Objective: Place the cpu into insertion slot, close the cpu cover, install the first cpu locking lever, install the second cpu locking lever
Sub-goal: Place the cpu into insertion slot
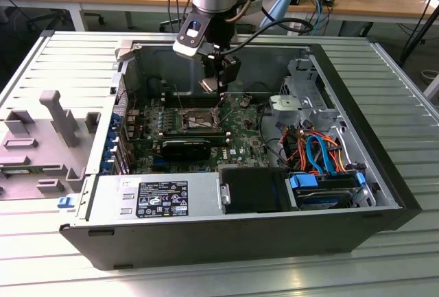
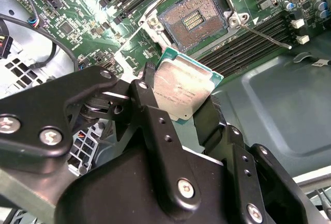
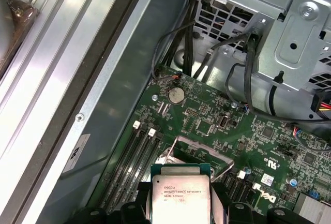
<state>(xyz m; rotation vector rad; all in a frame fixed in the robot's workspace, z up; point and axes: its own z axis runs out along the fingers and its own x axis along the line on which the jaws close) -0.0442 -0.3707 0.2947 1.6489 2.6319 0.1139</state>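
My end effector (image 2: 178,99) is grasping the cpu (image 2: 182,92); exterior view: insertion slot (image 1: 199,120) lying at its 7 o'clock.

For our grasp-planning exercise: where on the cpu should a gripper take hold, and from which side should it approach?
Best to grip the cpu by two opposite thin edges, fingers coming in along its plane. It is a flat square plate, so only the edges give parallel faces, and both broad faces stay free. The gripper holds it this way, near the empty insertion slot.
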